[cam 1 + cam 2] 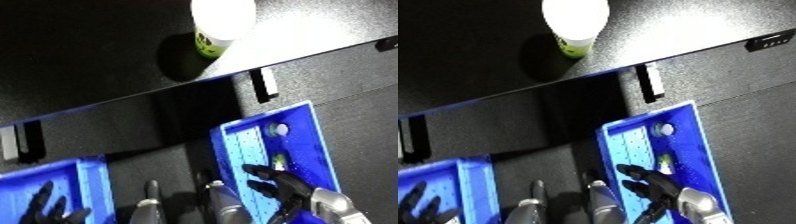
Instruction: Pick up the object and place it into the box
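Right hand [280, 187] hangs spread and empty over the blue bin [313, 131]; the bottle [216, 27] at twelve o'clock could topple if bumped while reaching.

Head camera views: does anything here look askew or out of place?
The whole scene sits tilted, so the camera is angled. The white bottle with a green label stands on the dark table, apart from both blue bins. The right hand hangs over the right bin, empty.
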Robot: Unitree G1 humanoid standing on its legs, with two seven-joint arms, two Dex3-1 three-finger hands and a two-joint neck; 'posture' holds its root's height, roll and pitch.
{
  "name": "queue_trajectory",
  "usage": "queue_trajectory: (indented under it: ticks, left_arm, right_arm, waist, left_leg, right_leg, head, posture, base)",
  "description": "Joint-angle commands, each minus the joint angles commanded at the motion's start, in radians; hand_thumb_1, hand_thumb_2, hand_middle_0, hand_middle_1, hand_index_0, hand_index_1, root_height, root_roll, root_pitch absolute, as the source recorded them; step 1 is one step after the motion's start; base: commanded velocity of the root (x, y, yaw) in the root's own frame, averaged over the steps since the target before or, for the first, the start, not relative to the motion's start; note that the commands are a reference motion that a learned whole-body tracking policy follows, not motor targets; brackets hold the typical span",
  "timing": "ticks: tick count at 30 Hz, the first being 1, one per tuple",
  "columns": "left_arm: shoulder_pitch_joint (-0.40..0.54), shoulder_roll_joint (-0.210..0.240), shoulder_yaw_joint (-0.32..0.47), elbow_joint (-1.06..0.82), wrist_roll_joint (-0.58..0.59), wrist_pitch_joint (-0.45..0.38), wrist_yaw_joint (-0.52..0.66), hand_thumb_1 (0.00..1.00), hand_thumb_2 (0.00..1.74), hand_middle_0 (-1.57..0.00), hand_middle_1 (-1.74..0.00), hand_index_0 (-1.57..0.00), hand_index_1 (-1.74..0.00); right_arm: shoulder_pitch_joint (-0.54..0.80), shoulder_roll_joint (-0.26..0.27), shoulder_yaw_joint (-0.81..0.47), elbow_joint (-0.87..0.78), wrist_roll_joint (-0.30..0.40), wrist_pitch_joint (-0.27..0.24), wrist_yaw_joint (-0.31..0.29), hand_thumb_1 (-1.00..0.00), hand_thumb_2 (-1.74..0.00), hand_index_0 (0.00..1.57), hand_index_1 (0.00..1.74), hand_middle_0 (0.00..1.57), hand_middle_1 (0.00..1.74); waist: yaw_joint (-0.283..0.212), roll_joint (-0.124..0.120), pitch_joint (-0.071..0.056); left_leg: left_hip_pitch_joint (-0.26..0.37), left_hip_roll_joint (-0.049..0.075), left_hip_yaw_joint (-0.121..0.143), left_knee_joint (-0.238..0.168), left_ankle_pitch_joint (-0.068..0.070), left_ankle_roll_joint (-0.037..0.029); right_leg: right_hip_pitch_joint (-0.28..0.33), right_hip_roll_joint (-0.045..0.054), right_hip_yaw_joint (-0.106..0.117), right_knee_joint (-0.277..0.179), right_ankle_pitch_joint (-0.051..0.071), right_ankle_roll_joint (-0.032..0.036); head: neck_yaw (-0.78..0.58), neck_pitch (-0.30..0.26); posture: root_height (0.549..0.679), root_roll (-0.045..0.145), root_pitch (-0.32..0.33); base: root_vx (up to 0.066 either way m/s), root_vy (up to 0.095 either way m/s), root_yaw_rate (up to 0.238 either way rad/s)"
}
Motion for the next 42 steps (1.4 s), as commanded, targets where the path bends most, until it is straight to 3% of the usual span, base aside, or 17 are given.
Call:
queue_trajectory:
  ticks: [3,7,9,13,18,19,21,24,27,31,36,42]
  left_arm:
    - [0.008,0.019,0.014,0.016,-0.015,-0.010,-0.006,0.00,0.00,0.00,0.00,0.00,0.00]
    - [0.017,0.031,0.023,0.055,-0.023,-0.039,-0.026,0.00,0.00,0.00,0.00,0.00,0.00]
    - [0.025,0.035,0.028,0.080,-0.024,-0.053,-0.042,0.00,0.00,0.00,0.00,0.00,0.00]
    - [0.031,0.034,0.036,0.107,-0.027,-0.064,-0.061,0.00,0.00,0.00,0.00,0.00,0.00]
    - [0.039,0.022,0.055,0.132,-0.020,-0.076,-0.078,0.00,0.00,0.00,0.00,0.00,0.00]
    - [0.039,0.022,0.055,0.132,-0.020,-0.076,-0.078,0.00,0.00,0.00,0.00,0.00,0.00]
    - [0.044,0.014,0.068,0.134,-0.013,-0.072,-0.077,0.00,0.00,0.00,0.00,0.00,0.00]
    - [0.051,0.006,0.079,0.128,-0.007,-0.066,-0.074,0.00,0.00,0.00,0.00,0.00,0.00]
    - [0.055,-0.003,0.087,0.123,0.001,-0.060,-0.072,0.00,0.00,0.00,0.00,0.00,0.00]
    - [0.057,-0.017,0.081,0.112,0.009,-0.050,-0.061,0.00,0.00,0.00,0.00,0.00,0.00]
    - [0.063,-0.027,0.067,0.087,0.018,-0.036,-0.044,0.00,0.00,0.00,0.00,0.00,0.00]
    - [0.068,-0.032,0.047,0.048,0.030,-0.017,-0.025,0.00,0.00,0.00,0.00,0.00,0.00]
  right_arm:
    - [0.020,-0.041,-0.014,-0.136,0.070,0.078,0.120,0.00,0.00,0.00,0.00,0.00,0.00]
    - [0.026,-0.072,-0.053,-0.296,0.176,0.120,0.236,0.00,0.00,0.00,0.00,0.00,0.00]
    - [0.022,-0.087,-0.092,-0.418,0.256,0.110,0.269,0.00,0.00,0.00,0.00,0.00,0.00]
    - [0.009,-0.097,-0.160,-0.542,0.356,0.046,0.240,0.00,0.00,0.00,0.00,0.00,0.00]
    - [-0.017,-0.081,-0.266,-0.631,0.437,-0.106,0.156,0.00,0.00,0.00,0.00,0.00,0.00]
    - [-0.017,-0.081,-0.266,-0.631,0.437,-0.106,0.156,0.00,0.00,0.00,0.00,0.00,0.00]
    - [-0.030,-0.064,-0.331,-0.669,0.442,-0.193,0.088,0.00,0.00,0.00,0.00,0.00,0.00]
    - [-0.052,-0.045,-0.394,-0.708,0.441,-0.272,0.002,0.00,0.00,0.00,0.00,0.00,0.00]
    - [-0.084,-0.019,-0.456,-0.719,0.413,-0.354,-0.098,0.00,0.00,0.00,0.00,0.00,0.00]
    - [-0.125,-0.012,-0.509,-0.679,0.312,-0.460,-0.239,0.00,0.00,0.00,0.00,0.00,0.00]
    - [-0.179,-0.041,-0.508,-0.634,0.188,-0.470,-0.375,0.00,0.00,0.00,0.00,0.00,0.00]
    - [-0.252,-0.088,-0.450,-0.576,0.058,-0.389,-0.511,0.00,0.00,0.00,0.00,0.00,0.00]
  waist:
    - [-0.004,-0.013,-0.006]
    - [-0.009,-0.025,-0.016]
    - [-0.012,-0.030,-0.026]
    - [-0.018,-0.034,-0.037]
    - [-0.029,-0.033,-0.045]
    - [-0.029,-0.033,-0.045]
    - [-0.035,-0.030,-0.049]
    - [-0.040,-0.025,-0.052]
    - [-0.043,-0.019,-0.054]
    - [-0.040,-0.010,-0.054]
    - [-0.030,-0.004,-0.051]
    - [-0.009,0.003,-0.044]
  left_leg:
    - [0.000,0.008,0.004,-0.006,0.003,-0.0044]
    - [-0.005,0.016,0.009,-0.008,0.004,-0.0109]
    - [-0.009,0.023,0.013,-0.007,0.003,-0.0161]
    - [-0.011,0.028,0.020,-0.006,0.000,-0.0205]
    - [-0.016,0.033,0.027,0.004,-0.008,-0.0206]
    - [-0.016,0.033,0.027,0.004,-0.008,-0.0206]
    - [-0.016,0.034,0.031,0.012,-0.015,-0.0180]
    - [-0.016,0.034,0.034,0.021,-0.022,-0.0148]
    - [-0.018,0.031,0.037,0.028,-0.027,-0.0124]
    - [-0.016,0.026,0.038,0.036,-0.034,-0.0083]
    - [-0.015,0.018,0.036,0.047,-0.039,-0.0043]
    - [-0.017,0.008,0.028,0.056,-0.041,0.0022]
  right_leg:
    - [-0.001,-0.0021,-0.004,0.001,-0.004,0.0008]
    - [-0.008,-0.0029,-0.006,0.005,-0.007,0.0047]
    - [-0.013,-0.0047,-0.008,0.008,-0.009,0.0089]
    - [-0.015,-0.0045,-0.009,0.006,-0.009,0.0126]
    - [-0.019,-0.0047,-0.010,0.012,-0.012,0.0129]
    - [-0.019,-0.0047,-0.010,0.012,-0.012,0.0129]
    - [-0.020,-0.0047,-0.009,0.019,-0.015,0.0117]
    - [-0.019,-0.0033,-0.007,0.024,-0.019,0.0084]
    - [-0.019,-0.0019,-0.005,0.027,-0.022,0.0045]
    - [-0.014,-0.0013,-0.003,0.026,-0.022,-0.0002]
    - [-0.009,-0.0005,-0.001,0.027,-0.022,-0.0070]
    - [-0.007,-0.0017,-0.002,0.035,-0.025,-0.0159]
  head:
    - [-0.032,0.014]
    - [-0.063,0.042]
    - [-0.081,0.064]
    - [-0.103,0.089]
    - [-0.120,0.114]
    - [-0.120,0.114]
    - [-0.132,0.145]
    - [-0.134,0.166]
    - [-0.127,0.174]
    - [-0.110,0.181]
    - [-0.082,0.192]
    - [-0.044,0.192]
  posture:
    - [0.637,0.027,-0.051]
    - [0.637,0.025,-0.045]
    - [0.637,0.023,-0.040]
    - [0.637,0.023,-0.035]
    - [0.636,0.023,-0.032]
    - [0.636,0.023,-0.032]
    - [0.636,0.023,-0.034]
    - [0.635,0.024,-0.035]
    - [0.634,0.026,-0.036]
    - [0.634,0.027,-0.041]
    - [0.634,0.029,-0.048]
    - [0.633,0.030,-0.056]
  base:
    - [0.015,-0.028,-0.039]
    - [0.011,-0.018,-0.027]
    - [0.016,-0.014,-0.031]
    - [0.021,-0.006,-0.028]
    - [0.015,0.008,-0.016]
    - [0.022,0.015,-0.015]
    - [0.039,0.020,-0.025]
    - [0.042,0.024,-0.026]
    - [0.032,0.024,0.001]
    - [0.038,0.017,0.006]
    - [0.037,0.005,0.014]
    - [0.032,-0.002,0.029]
